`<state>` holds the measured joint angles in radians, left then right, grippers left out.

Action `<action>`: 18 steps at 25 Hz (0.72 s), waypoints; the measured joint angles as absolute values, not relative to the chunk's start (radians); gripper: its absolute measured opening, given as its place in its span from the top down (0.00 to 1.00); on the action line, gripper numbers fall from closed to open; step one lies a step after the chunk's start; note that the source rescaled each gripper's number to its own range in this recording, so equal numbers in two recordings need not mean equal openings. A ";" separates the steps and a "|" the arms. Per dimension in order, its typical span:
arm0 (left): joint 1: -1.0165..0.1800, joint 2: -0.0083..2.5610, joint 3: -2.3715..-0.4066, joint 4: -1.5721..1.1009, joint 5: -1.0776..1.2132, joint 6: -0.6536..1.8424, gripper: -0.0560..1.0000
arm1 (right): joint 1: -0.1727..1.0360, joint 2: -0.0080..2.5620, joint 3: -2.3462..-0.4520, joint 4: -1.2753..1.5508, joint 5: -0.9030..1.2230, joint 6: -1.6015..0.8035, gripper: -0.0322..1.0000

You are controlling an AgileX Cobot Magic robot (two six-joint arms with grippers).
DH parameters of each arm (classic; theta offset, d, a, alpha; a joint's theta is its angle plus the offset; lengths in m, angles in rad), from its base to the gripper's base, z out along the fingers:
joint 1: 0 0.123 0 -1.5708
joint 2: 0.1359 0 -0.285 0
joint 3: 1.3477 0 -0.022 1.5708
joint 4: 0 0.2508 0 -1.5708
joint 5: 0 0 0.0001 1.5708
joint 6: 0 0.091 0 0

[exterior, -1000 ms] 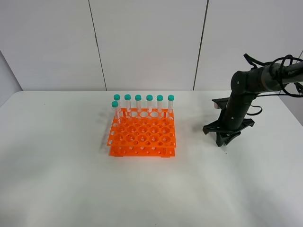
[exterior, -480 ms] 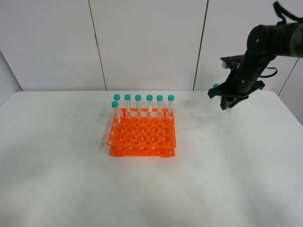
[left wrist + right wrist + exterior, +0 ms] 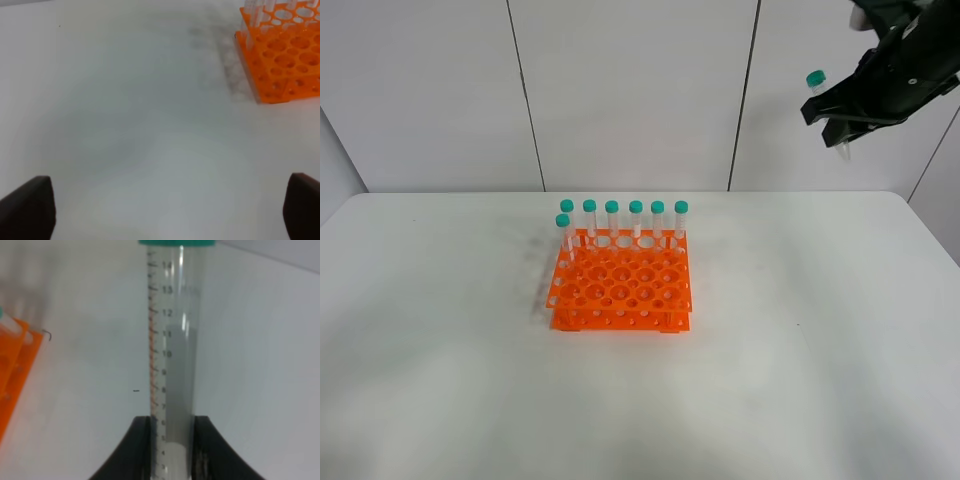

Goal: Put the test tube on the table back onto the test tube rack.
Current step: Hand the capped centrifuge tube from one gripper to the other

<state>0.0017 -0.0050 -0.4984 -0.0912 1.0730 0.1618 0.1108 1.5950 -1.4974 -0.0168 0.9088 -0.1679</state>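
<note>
now | right fingers [image 3: 139, 445] clamp the test tube [image 3: 175, 340] | i'd centre it plumb over a test tube rack [image 3: 620, 290] hole | left fingers [image 3: 30, 207] spread

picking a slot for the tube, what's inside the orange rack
Seven teal-capped tubes stand in the test tube rack: six along the back row, one in the next row at its left end. The other holes look empty. Their tips are hidden.

Teal-capped test tube [image 3: 172, 340] aloft, seemingly tilted; orange test tube rack [image 3: 620, 285] on white table [image 3: 800, 380].
</note>
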 joint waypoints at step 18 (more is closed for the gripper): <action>0.002 -0.005 -0.498 -0.091 1.073 0.162 0.00 | 0.226 0.803 -0.567 0.291 0.275 -0.547 0.94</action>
<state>0.0017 -0.0050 -0.4984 -0.0912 1.0730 0.1618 0.2259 0.8034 -0.5669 0.2907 0.2753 -0.5469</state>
